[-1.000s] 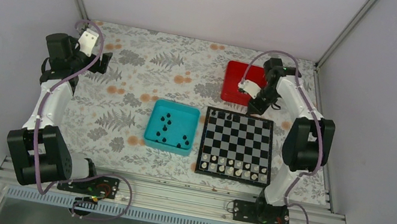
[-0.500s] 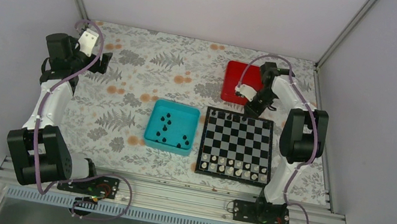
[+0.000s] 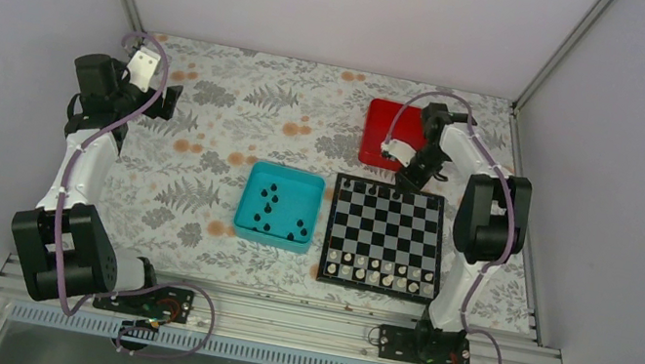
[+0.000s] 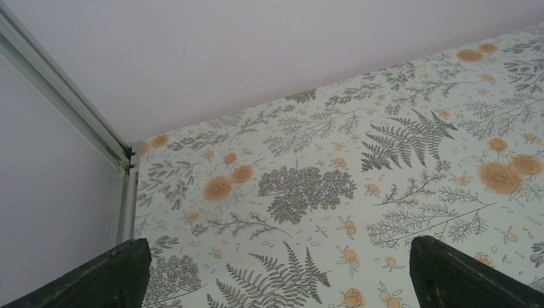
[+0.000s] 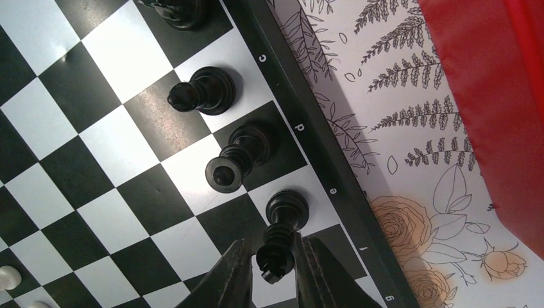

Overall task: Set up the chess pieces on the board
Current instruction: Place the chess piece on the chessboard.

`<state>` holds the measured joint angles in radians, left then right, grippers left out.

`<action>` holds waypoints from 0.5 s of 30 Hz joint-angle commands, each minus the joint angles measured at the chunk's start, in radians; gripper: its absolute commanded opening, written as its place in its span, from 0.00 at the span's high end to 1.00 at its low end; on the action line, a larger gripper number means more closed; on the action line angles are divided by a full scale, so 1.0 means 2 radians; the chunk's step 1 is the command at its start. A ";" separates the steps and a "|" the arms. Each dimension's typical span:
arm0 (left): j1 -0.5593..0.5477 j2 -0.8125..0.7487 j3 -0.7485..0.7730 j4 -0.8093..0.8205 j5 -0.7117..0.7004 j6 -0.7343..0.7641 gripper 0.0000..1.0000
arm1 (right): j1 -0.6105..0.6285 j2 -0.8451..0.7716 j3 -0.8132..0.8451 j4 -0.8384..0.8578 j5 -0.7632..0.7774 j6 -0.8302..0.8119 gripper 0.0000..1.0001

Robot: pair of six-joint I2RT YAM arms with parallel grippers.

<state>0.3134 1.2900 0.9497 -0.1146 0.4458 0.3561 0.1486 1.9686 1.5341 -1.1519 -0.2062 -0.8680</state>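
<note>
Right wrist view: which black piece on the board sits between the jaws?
The piece on the e square; the c piece and d piece stand clear.

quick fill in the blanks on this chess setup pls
1. The tray holding loose black pieces is ___.
2. Fingers of the right gripper flank a black piece standing on file ___.
3. The left gripper, jaws wide, holds ___.
Missing: teal; e; nothing.

Overhead wide, right wrist close above board [image 5: 154,128]
</note>
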 commanded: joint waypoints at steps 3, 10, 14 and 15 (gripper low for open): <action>0.004 0.003 0.007 -0.001 0.010 0.000 0.00 | -0.004 0.000 0.003 -0.001 -0.001 -0.001 0.71; 0.004 0.002 0.008 0.000 0.011 -0.001 0.00 | 0.030 -0.040 0.083 -0.047 0.017 0.011 0.60; 0.004 0.002 0.008 0.000 0.011 -0.001 0.00 | 0.121 -0.043 0.138 -0.068 0.044 0.031 0.59; 0.004 0.001 0.008 0.000 0.011 -0.001 0.00 | 0.147 -0.042 0.146 -0.068 0.050 0.036 0.58</action>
<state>0.3134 1.2903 0.9497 -0.1146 0.4458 0.3561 0.2535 1.9324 1.7428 -1.2327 -0.1467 -0.8398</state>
